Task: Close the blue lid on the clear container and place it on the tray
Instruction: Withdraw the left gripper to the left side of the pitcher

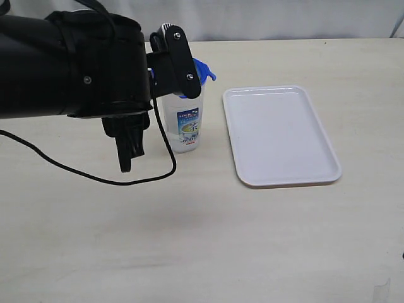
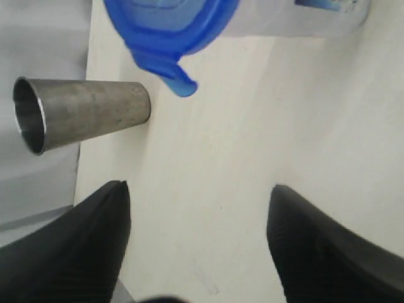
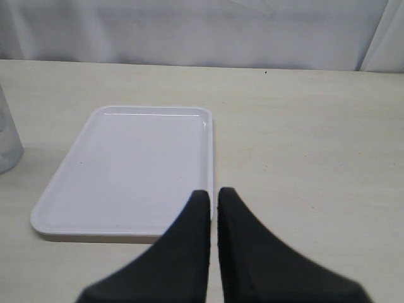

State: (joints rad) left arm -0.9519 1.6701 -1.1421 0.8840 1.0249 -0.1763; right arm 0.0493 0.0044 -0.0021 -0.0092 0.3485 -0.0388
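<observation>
The clear container (image 1: 187,124) with its blue-and-white label stands upright left of the white tray (image 1: 281,136). The blue lid (image 1: 203,71) sits on its top with one flap sticking out sideways. In the left wrist view the lid (image 2: 170,25) and the container (image 2: 297,16) lie just ahead of my left gripper (image 2: 199,192), which is open with only bare table between its fingers. From outside, the left gripper (image 1: 156,104) hangs right beside the container, one finger (image 1: 180,60) overlapping the lid. My right gripper (image 3: 214,192) is shut and empty well away from the tray (image 3: 126,164).
A tapered steel cup (image 2: 82,113) stands close to the container on the side the left arm hides from the exterior view. A black cable (image 1: 95,177) loops from the left arm across the table. The container's edge (image 3: 6,142) shows beside the tray.
</observation>
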